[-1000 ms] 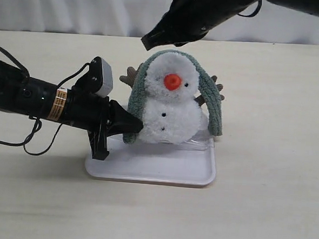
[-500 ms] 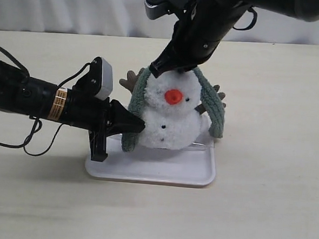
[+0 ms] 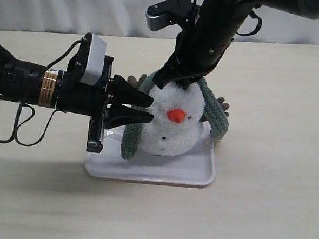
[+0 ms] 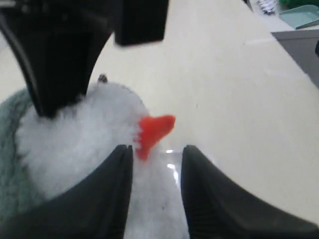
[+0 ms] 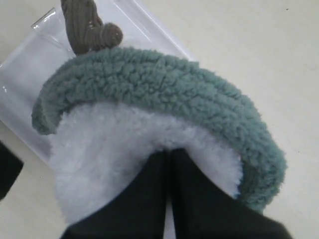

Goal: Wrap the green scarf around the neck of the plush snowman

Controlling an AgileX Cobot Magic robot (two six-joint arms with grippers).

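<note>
Your left gripper (image 3: 152,109) hangs with jaws parted and empty at the plush snowman's (image 3: 172,136) face, beside its orange nose (image 3: 175,115). Your right gripper (image 5: 168,153) is closed, its tips pressed into the head's fur. The green scarf (image 3: 217,115) drapes over the head, not the neck. The snowman sits on a white tray (image 3: 151,172). You can't read the left arm's yellow label (image 3: 46,87).

From here I see a pale wood-grain table (image 3: 267,213), and lying flat on it a white rectangular tray (image 3: 150,174) with rounded corners, well short of the far edge, long sides parallel to it
</note>
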